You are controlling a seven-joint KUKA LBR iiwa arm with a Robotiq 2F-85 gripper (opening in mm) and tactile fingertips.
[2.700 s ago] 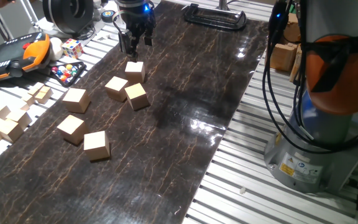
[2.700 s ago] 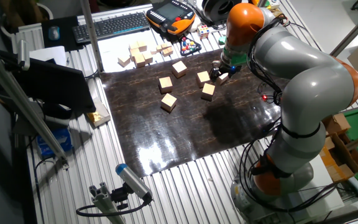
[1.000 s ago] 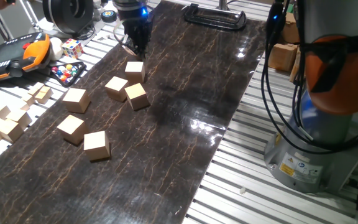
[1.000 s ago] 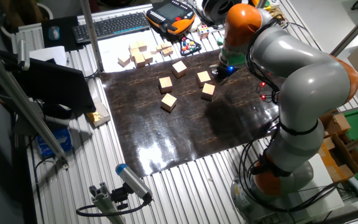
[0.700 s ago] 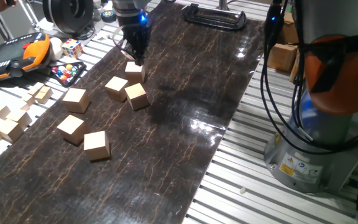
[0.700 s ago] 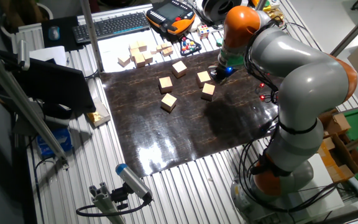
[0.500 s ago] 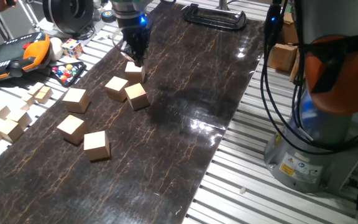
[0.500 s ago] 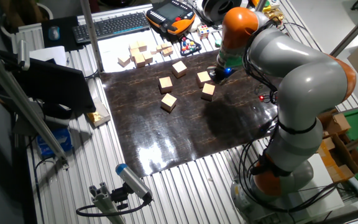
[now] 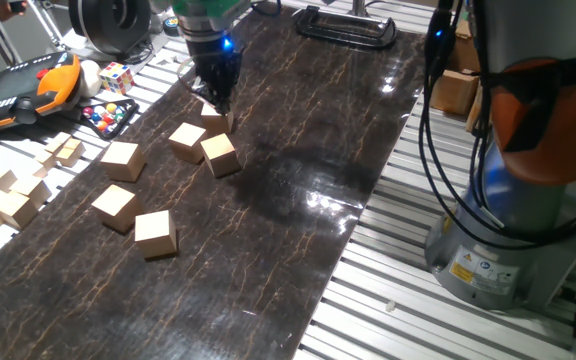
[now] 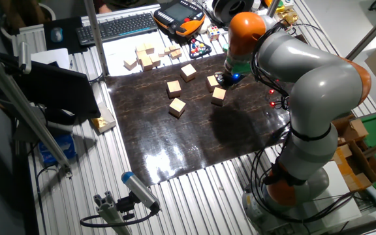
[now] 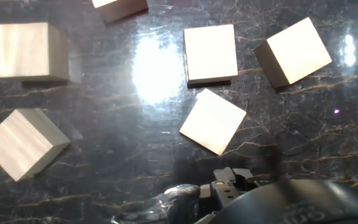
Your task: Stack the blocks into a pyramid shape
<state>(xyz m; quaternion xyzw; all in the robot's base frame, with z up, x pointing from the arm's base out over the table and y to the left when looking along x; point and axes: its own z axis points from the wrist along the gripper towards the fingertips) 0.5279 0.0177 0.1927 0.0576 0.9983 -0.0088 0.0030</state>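
Six tan wooden blocks lie apart on the dark marbled mat (image 9: 298, 150), none stacked. My gripper (image 9: 214, 98) hangs low over the farthest block (image 9: 218, 121), hiding part of it; the fingers are shut with nothing between them. Two blocks (image 9: 187, 141) (image 9: 220, 154) sit just in front of it, and three more (image 9: 122, 160) (image 9: 115, 207) (image 9: 155, 233) lie nearer the camera. In the other fixed view the gripper (image 10: 224, 79) sits beside a block (image 10: 213, 81). The hand view shows all blocks free, the nearest one (image 11: 213, 121) turned diamond-wise just above the hand's housing (image 11: 260, 199).
Left of the mat lie a pile of smaller pale wooden pieces (image 9: 8, 195), a multicoloured puzzle cube (image 9: 116, 76) and an orange teach pendant (image 9: 23, 85). A black clamp (image 9: 346, 25) holds the mat's far end. The arm's base (image 9: 508, 230) stands to the right.
The gripper has turned about its axis, moved slightly left and come down closer to the farthest block. The blocks have not moved.
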